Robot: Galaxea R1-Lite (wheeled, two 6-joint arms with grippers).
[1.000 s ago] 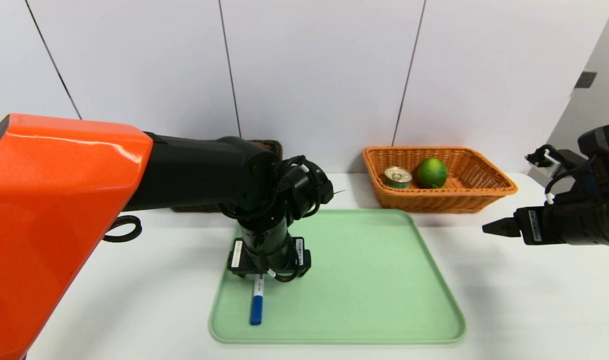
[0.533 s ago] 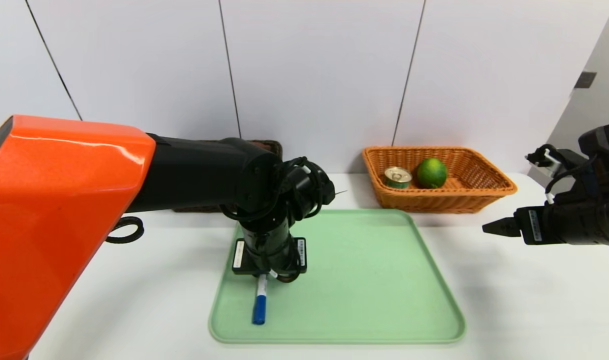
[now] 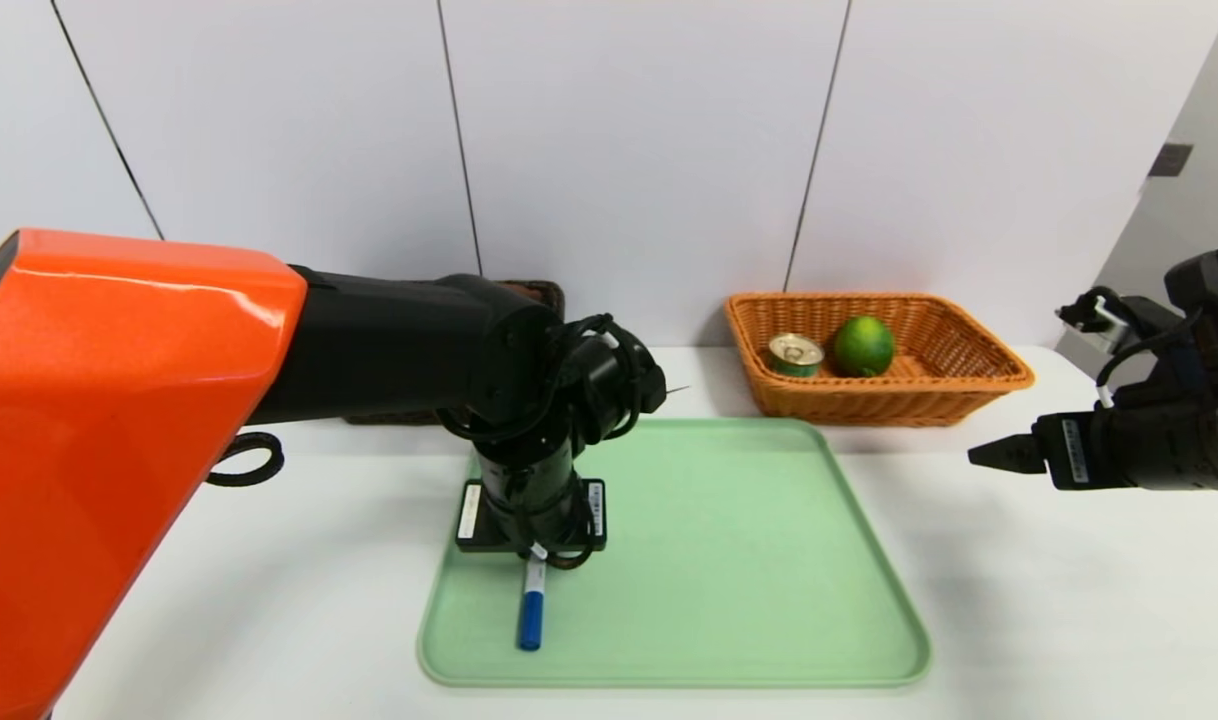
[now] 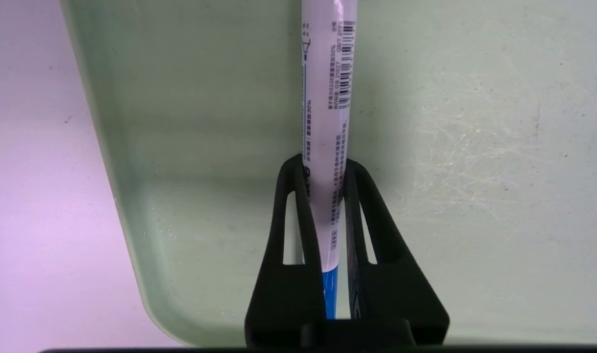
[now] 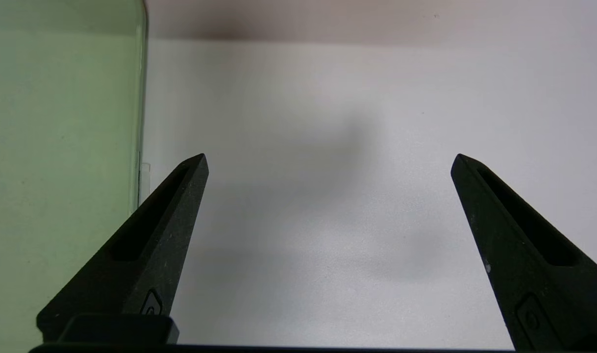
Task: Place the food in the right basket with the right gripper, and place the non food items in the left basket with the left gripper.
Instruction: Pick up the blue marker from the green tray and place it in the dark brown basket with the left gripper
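From where I stand, looking by the head view, the left pincer (image 3: 534, 562) is down over the near left part of the green tray (image 3: 749, 560), and the white marker (image 3: 535, 576) sticks out from under it, blue cap toward me. A second ago that cap lay a little farther left; it has shifted toward the tray's middle, and the pincer has closed. Behind that pincer, the dark basket (image 3: 541, 292) is mostly hidden by the left arm, so I cannot tell what is in it. Well off to the right of it, the orange basket (image 3: 879, 405) holds the tin can (image 3: 796, 356) and the green lime (image 3: 864, 347) side by side, just as before. The right pincer (image 3: 1007, 454) hangs over the desk (image 3: 1029, 600), right of the tray, hardly moved. In the left wrist view, the left pincer is closed on the marker, one finger against each side of its white barrel. In the right wrist view, the right pincer is spread wide, nothing between its fingers, with the tray's edge beside one of them.
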